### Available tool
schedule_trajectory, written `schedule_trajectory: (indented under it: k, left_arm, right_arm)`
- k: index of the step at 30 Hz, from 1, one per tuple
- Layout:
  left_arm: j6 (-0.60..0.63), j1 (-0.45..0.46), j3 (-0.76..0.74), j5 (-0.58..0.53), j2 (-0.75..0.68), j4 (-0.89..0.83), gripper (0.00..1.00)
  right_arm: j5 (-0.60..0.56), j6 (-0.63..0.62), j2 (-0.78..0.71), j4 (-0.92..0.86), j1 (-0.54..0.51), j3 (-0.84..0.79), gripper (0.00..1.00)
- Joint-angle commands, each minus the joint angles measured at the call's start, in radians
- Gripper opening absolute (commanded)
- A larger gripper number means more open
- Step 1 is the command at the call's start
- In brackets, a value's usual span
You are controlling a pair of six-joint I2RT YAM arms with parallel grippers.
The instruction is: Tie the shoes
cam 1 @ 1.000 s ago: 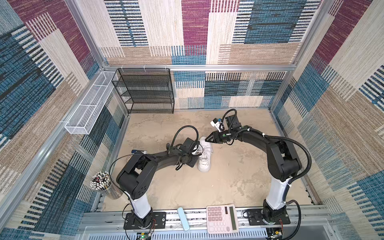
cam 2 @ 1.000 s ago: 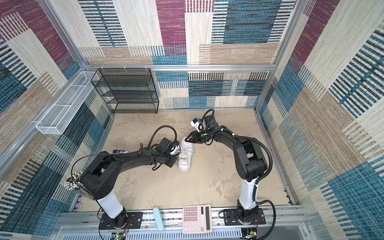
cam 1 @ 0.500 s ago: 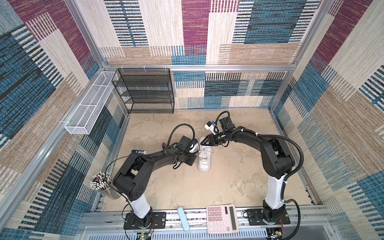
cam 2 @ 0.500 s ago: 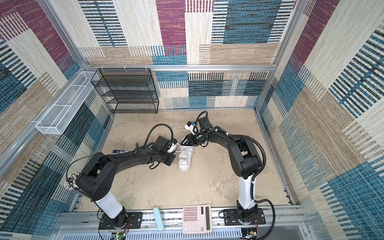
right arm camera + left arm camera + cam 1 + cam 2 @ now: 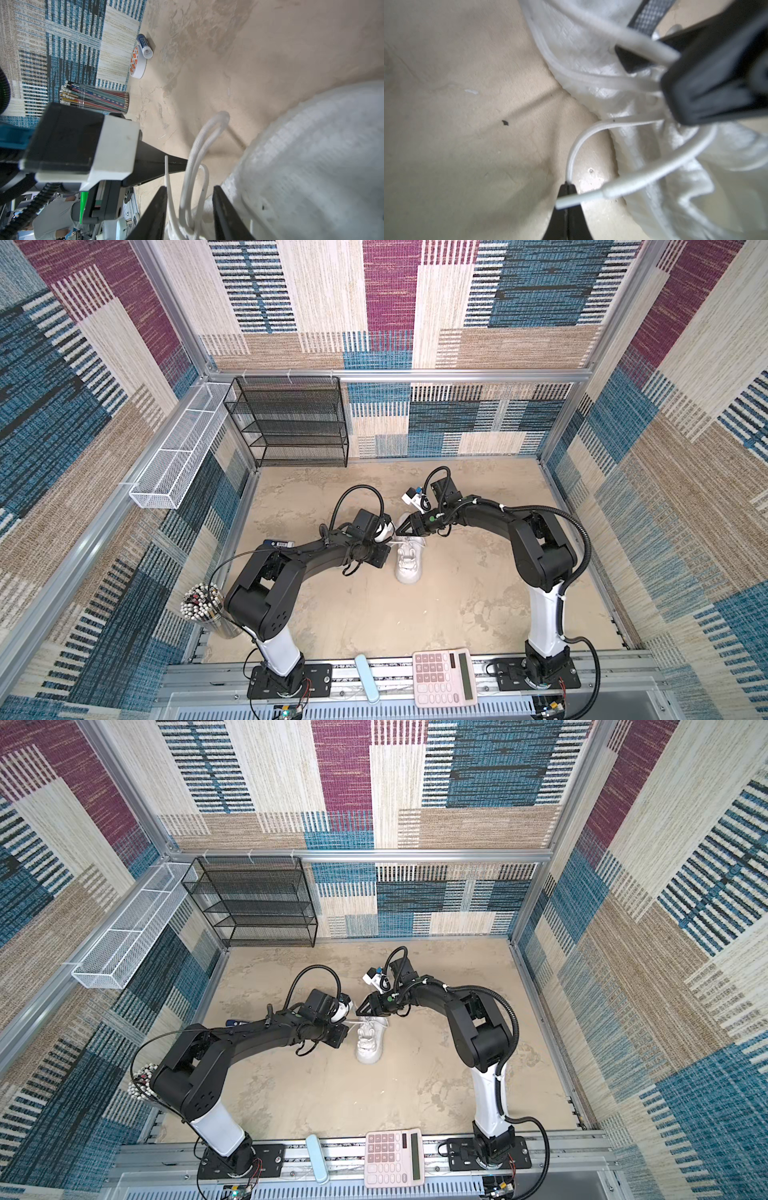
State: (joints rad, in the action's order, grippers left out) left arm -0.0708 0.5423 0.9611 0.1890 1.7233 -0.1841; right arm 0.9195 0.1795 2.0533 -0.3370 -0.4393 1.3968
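Two tools meet at the white shoe [image 5: 409,562], which lies on the desk [image 5: 365,614] between the arms. The left tool [image 5: 568,187] is clenched on a lace [image 5: 578,143]; the right tool [image 5: 189,188] stands parted around a lace loop [image 5: 202,141], not pinching it.

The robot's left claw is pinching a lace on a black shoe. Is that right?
Not quite. The shoe is white, not black, as both top views show. The rest holds: in the left wrist view the left claw is shut on its lace.
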Motion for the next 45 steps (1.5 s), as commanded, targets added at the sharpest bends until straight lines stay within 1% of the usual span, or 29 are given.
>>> schedule_trajectory:
  k: [1,4,6,10,15,20,25,32,36,37,39,41,43,45]
  left_arm:
    - [-0.019,-0.011,0.013,0.036,0.009,0.021,0.00]
    - [-0.029,-0.022,0.021,0.053,0.019,0.029,0.00]
    - [-0.032,-0.030,0.028,0.063,0.026,0.029,0.00]
    - [-0.034,-0.046,0.043,0.075,0.040,0.027,0.00]
    - [-0.041,-0.069,0.069,0.100,0.067,0.028,0.00]
    - [-0.041,-0.093,0.119,0.138,0.114,0.020,0.00]
    - [-0.049,-0.109,0.212,0.184,0.176,0.012,0.00]
    - [-0.070,-0.109,0.323,0.261,0.235,0.014,0.00]
    - [-0.086,-0.107,0.346,0.295,0.236,0.038,0.00]
    - [-0.087,-0.105,0.356,0.303,0.235,0.038,0.00]
    - [-0.088,-0.102,0.371,0.320,0.239,0.038,0.00]
    - [-0.090,-0.095,0.382,0.330,0.242,0.040,0.00]
    - [-0.094,-0.093,0.387,0.340,0.246,0.045,0.00]
    - [-0.096,-0.091,0.393,0.346,0.249,0.049,0.00]
  right_arm:
    - [0.062,-0.004,-0.005,0.050,-0.001,0.001,0.32]
    - [0.081,-0.009,-0.006,0.053,-0.001,-0.008,0.19]
    - [0.085,-0.008,-0.015,0.061,-0.001,-0.022,0.12]
    - [0.106,-0.006,-0.030,0.076,-0.002,-0.039,0.04]
    - [0.111,-0.017,-0.041,0.070,-0.001,-0.046,0.01]
    - [0.121,-0.026,-0.048,0.068,-0.002,-0.062,0.00]
    - [0.122,-0.041,-0.055,0.055,-0.003,-0.068,0.00]
    - [0.117,-0.066,-0.049,0.021,-0.012,-0.055,0.01]
    - [0.105,-0.066,-0.051,0.012,-0.012,-0.045,0.03]
    - [0.104,-0.066,-0.053,0.011,-0.012,-0.045,0.07]
    - [0.092,-0.065,-0.062,0.007,-0.012,-0.045,0.24]
    - [0.064,-0.053,-0.084,0.012,-0.011,-0.053,0.36]
    - [0.041,-0.032,-0.121,0.035,-0.004,-0.077,0.43]
    - [0.018,0.003,-0.161,0.067,0.014,-0.110,0.46]
